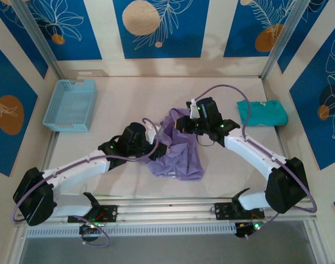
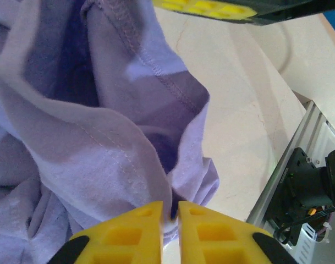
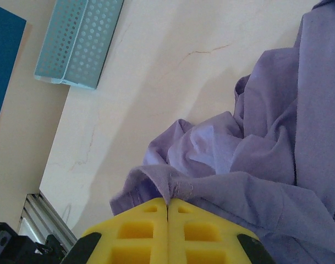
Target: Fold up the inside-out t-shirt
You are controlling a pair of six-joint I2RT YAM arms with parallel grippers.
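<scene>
The inside-out t-shirt [image 1: 177, 158] is a lavender-purple heap in the middle of the table, lifted and bunched between both arms. My left gripper [image 1: 160, 149] is at the heap's left side. In the left wrist view its yellow jaws [image 2: 170, 210] stand a thin gap apart, with a fold of the shirt [image 2: 117, 159] running into that gap. My right gripper [image 1: 185, 122] is at the heap's upper edge. The right wrist view shows that gripper [image 3: 168, 202] shut tight on a puckered seam fold of the shirt [image 3: 255, 165].
A light blue basket [image 1: 71, 104] [image 3: 79, 41] stands at the back left. A folded teal-green shirt [image 1: 262, 112] lies at the back right. The metal rail [image 2: 291, 165] and arm bases run along the near edge. Bare beige table [image 1: 128, 93] surrounds the heap.
</scene>
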